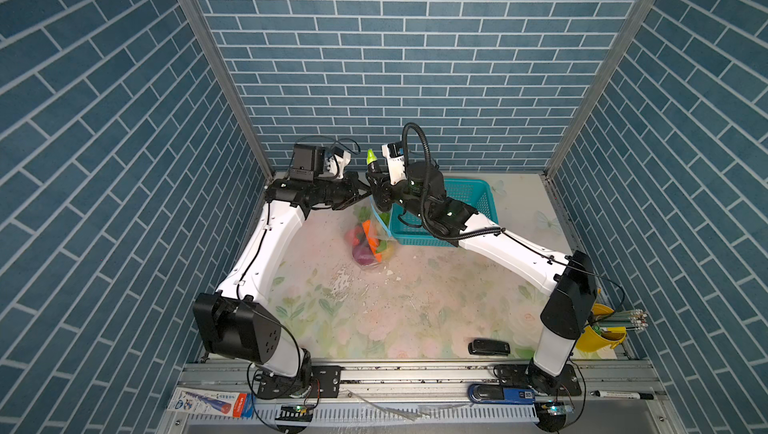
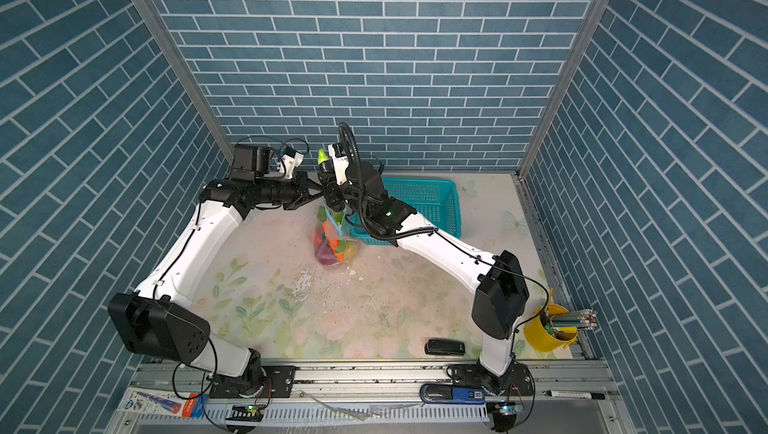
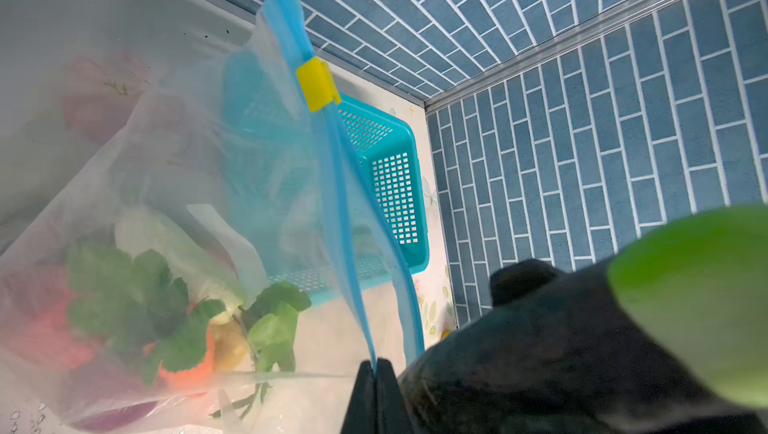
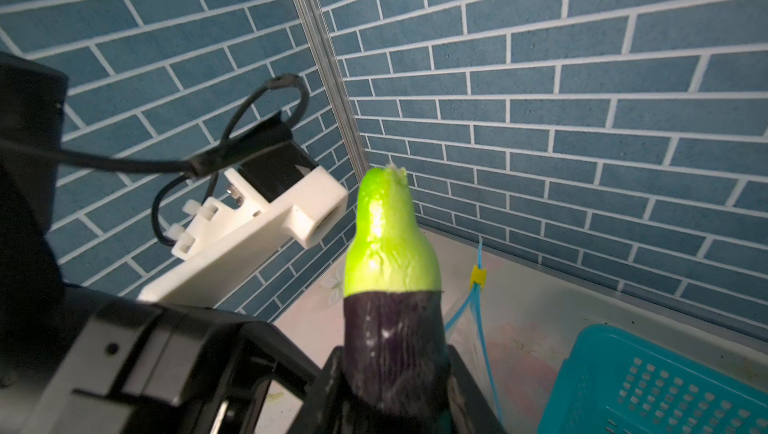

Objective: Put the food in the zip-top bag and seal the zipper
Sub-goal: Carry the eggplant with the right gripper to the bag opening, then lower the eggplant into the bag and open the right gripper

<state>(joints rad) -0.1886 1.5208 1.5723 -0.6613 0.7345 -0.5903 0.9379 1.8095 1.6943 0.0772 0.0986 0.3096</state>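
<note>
In both top views the left gripper (image 1: 360,195) and right gripper (image 1: 377,186) meet in one dark knot, and their jaws are hard to make out there. The left wrist view, which has its fingertips (image 3: 365,394) in full near the frame edge, shows them pressed tight together on one end of the zipper (image 3: 338,203), a thin, smooth light-blue strip carrying a blocky yellow slider tab (image 3: 316,83). The right gripper is partly closed around the eggplant (image 4: 392,328). The eggplant's lower end sticks out below the fingers, and its glossy dark skin rises to a lime-green cap.

The zip-top bag (image 3: 166,153) hangs from the left grip, its bottom down on the floral table (image 1: 415,307) just beside the teal perforated basket (image 1: 469,199). Its cloudy, crinkled film blurs the food inside: ruffled leafy greens (image 3: 124,286), a rounded white piece (image 3: 166,236), an orange carrot (image 1: 368,230) and a purple onion (image 1: 363,255). A reddish shape is too smeared to name.
</note>
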